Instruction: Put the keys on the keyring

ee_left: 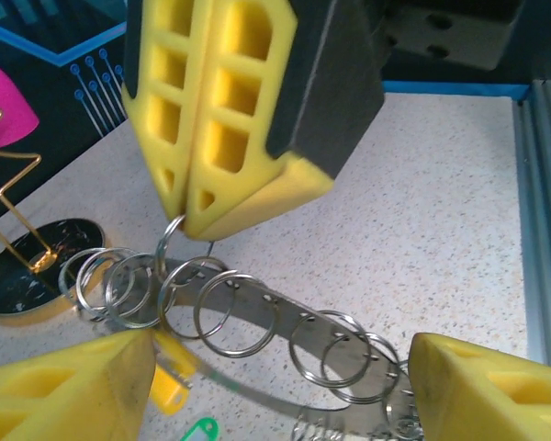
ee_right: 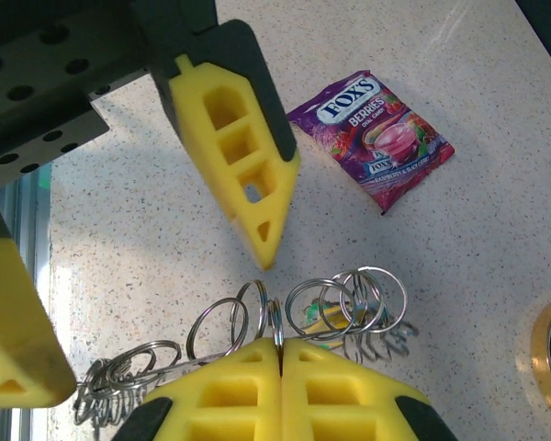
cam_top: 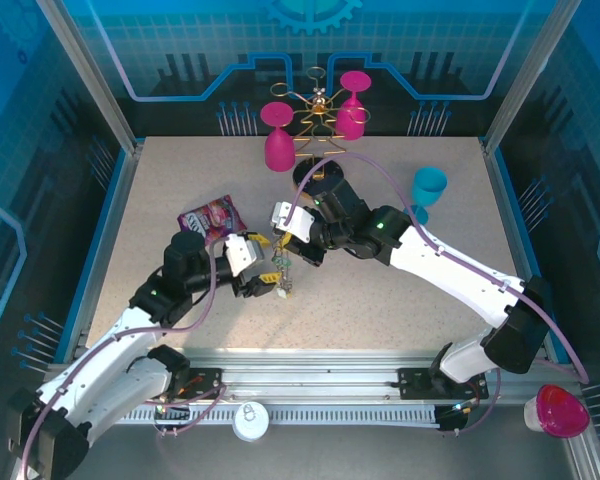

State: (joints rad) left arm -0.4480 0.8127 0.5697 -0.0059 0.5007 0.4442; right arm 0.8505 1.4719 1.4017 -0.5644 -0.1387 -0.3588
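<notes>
Closest to the left wrist camera, the left gripper has its yellow fingertips at the two lower corners of the view. They are spread wide, with the keyring between them. This view makes the keyring plain: a curved grey metal band strung with a row of wire loops. The right gripper reaches in from above, its pads pressed together and pinching one loop near the band's end. Under the band peek the keys, one with a yellow head and one with a green.

The right wrist view adds a purple candy bag, lying flat and well apart from the loops. From above, both grippers meet near the table's middle. There the keyring is a small tangle, and it hangs above the table.

The table is speckled beige with a blue rim. At its far edge stands a gold wire rack hung with pink glasses, and a blue glass stands to its right. Blue panels printed with circuit lines wall it in. A pink cup and a white lid sit by the near rail.
</notes>
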